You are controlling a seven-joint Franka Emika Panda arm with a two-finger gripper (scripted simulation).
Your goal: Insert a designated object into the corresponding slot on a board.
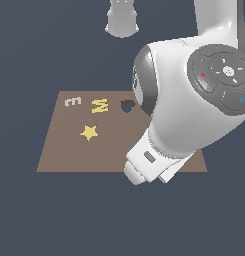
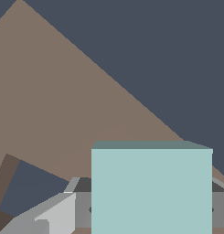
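Observation:
In the wrist view the light teal square block (image 2: 152,192) fills the space between my two grey fingers (image 2: 83,210), and my gripper (image 2: 152,212) is shut on it. It hangs above the brown board (image 2: 54,100). A corner of a dark straight-edged cut-out, the slot (image 2: 33,189), shows in the board a little to one side of the block. In the exterior view the board (image 1: 69,145) lies flat, and my arm hides its right part, the block, the slot and the fingers.
On the board sit a yellow star (image 1: 89,132), a yellow M (image 1: 100,105) and a pale letter piece (image 1: 72,101). A small dark heart-like hole (image 1: 126,106) lies beside the M. The bulky white arm (image 1: 184,100) overhangs the board's right half.

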